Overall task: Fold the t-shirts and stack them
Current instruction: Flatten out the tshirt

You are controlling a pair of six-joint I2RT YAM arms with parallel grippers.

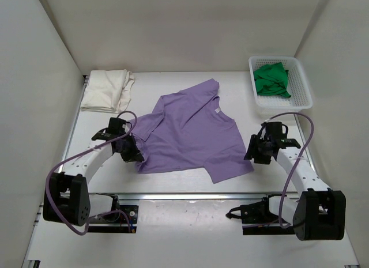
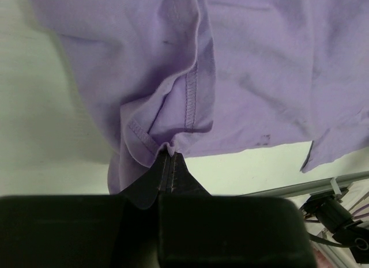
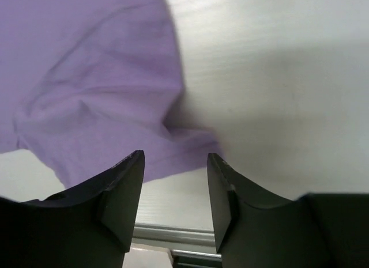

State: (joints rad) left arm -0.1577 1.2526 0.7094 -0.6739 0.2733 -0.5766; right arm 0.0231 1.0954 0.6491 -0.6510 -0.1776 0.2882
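Neck tag (image 1: 217, 109) on lavender t-shirt (image 1: 190, 138) — unreadable, no other text

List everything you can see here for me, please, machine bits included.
purple t-shirt: one, lavender, spread out mid-table.
cream t-shirt: one, cream-white, folded at the far left corner.
green t-shirt: one, bright green, bunched inside the basket.
basket: one, white lattice, far right corner.
table: one, white, under everything.
left gripper: one, black, shut on the purple t-shirt's left edge.
right gripper: one, black, open by the purple t-shirt's right edge.

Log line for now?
left gripper: shut on purple shirt | right gripper: open by its corner | cream shirt: folded | green shirt: in basket
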